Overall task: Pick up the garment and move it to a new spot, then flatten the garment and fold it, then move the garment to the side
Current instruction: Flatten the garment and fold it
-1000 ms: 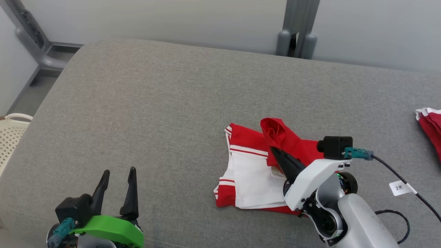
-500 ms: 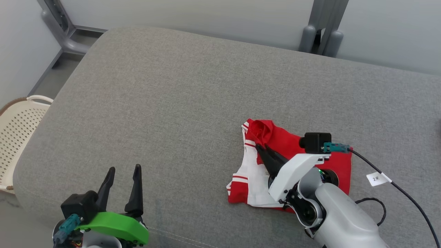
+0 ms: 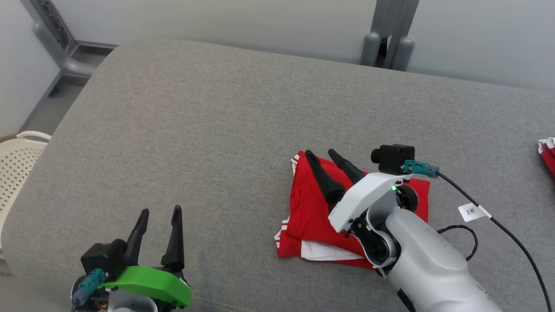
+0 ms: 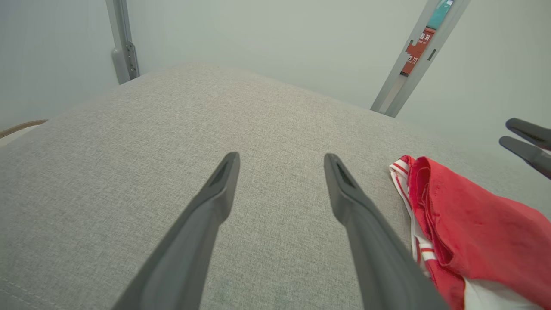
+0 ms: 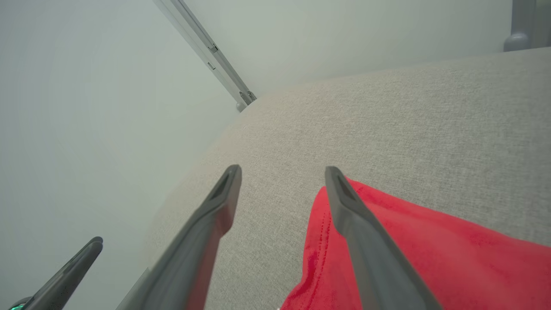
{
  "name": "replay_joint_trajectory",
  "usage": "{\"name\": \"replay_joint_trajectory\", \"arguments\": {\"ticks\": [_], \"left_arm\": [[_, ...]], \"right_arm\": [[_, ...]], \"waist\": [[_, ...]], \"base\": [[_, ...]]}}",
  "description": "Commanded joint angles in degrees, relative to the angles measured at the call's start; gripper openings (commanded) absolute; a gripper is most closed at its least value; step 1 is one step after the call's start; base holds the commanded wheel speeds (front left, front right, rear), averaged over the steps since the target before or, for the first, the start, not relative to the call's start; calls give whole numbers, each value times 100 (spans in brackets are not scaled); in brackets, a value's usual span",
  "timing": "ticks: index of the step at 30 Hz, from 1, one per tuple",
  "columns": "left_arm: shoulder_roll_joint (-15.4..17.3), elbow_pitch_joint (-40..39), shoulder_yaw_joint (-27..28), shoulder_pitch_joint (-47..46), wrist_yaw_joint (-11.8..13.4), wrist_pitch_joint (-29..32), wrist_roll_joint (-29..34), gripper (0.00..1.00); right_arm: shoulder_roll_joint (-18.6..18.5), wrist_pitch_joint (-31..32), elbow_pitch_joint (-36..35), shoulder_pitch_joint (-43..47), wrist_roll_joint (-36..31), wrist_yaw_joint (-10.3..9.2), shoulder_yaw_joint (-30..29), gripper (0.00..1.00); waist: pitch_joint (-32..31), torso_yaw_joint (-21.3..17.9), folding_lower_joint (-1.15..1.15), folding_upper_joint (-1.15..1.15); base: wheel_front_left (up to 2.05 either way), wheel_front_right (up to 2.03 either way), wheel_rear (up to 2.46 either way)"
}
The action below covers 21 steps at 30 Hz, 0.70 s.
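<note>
The garment (image 3: 310,212) is red with white panels and stripes, folded into a rough square on the grey cushion (image 3: 208,130), right of centre. It lies at the right edge (image 4: 469,232) of the left wrist view and under the fingers (image 5: 413,249) in the right wrist view. My right gripper (image 3: 321,152) hovers over the garment's far left corner, open, with nothing between its fingers. My left gripper (image 3: 160,211) stands open at the cushion's near left edge, well apart from the garment, holding nothing.
A second red and white garment (image 3: 547,151) pokes in at the cushion's far right edge. A white perforated basket (image 3: 15,160) stands on the floor to the left. A black cable with a white tag (image 3: 472,211) trails from my right wrist. Grey frame posts (image 3: 388,41) stand behind the cushion.
My right gripper carried the red flap over the white panel, let go and opened; the garment now lies folded with red on top. The camera shifted. My left gripper stayed still.
</note>
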Motion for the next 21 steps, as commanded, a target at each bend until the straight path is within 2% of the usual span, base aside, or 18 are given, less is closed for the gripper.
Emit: {"name": "replay_joint_trajectory", "arguments": {"ticks": [1,9,16,21], "left_arm": [[-8,4,8,-61,-18,-42,44,100],[-84,-59,-10,-142,-10,-66,187,100],[-249,-8,5,-313,-42,-87,248,100],[-360,146,53,-258,-99,-87,267,100]], "right_arm": [[-21,-92,60,-71,-210,-1,-114,100],[-20,-574,135,238,-1989,-1,-1268,100],[-23,-770,-615,1082,-3432,-1,-2442,100],[-16,-737,-1246,1803,-3814,-1,-2904,100]], "waist": [[-21,-83,0,0],[-79,-387,0,0],[-220,-740,0,0],[-356,-987,0,0]], "base": [[0,0,0],[0,0,0],[0,0,0],[0,0,0]]}}
